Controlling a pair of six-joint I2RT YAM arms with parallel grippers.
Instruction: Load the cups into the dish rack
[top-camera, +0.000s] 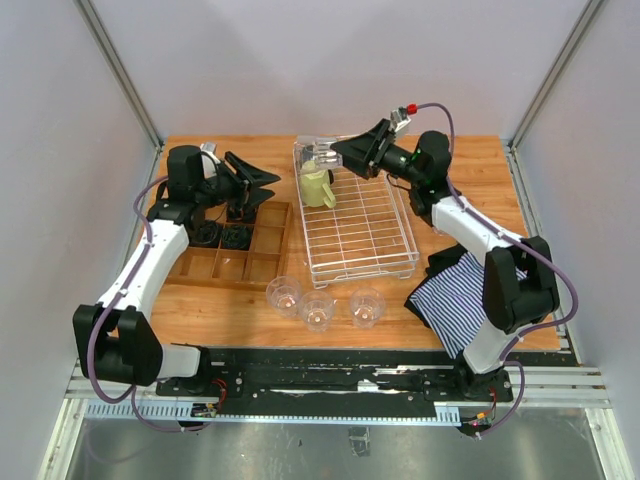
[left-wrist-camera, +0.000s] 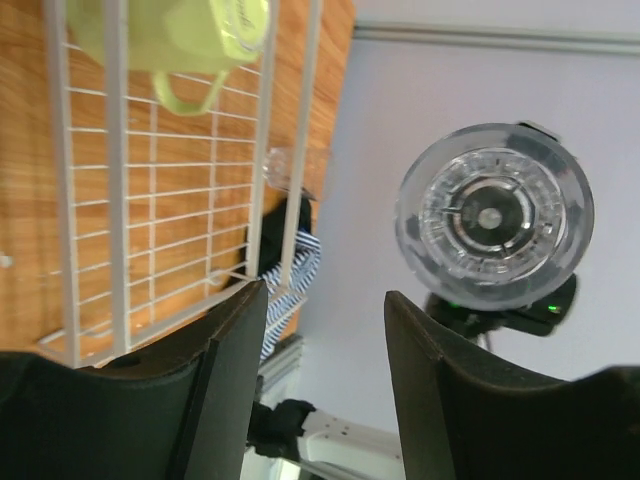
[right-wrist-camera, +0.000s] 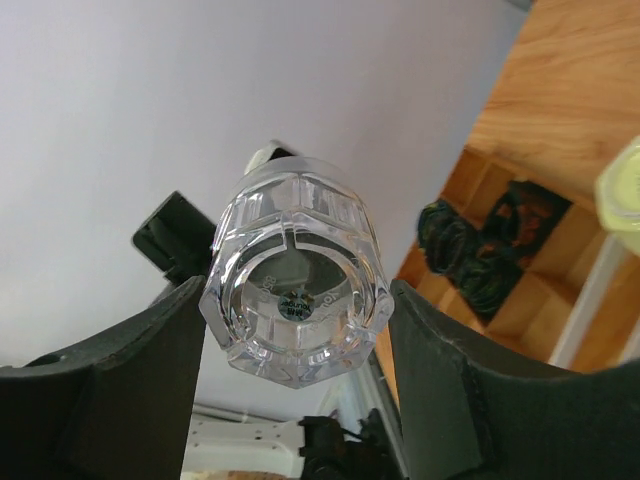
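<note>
We hold a clear tumbler (top-camera: 318, 151) sideways in the right gripper (top-camera: 345, 152) over the upper-left corner of the rack (top-camera: 411, 238); our left gripper (top-camera: 268, 186) stands open, empty.

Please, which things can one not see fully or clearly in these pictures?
Dark items in the wooden tray: top view, partly under the left arm, too small to identify.
Pale yellow-green mug: right wrist view, cut off by the right edge.
Striped cloth: top view, partly under the right arm.
Clear tumbler: top view, partly hidden by the right gripper holding it.
</note>
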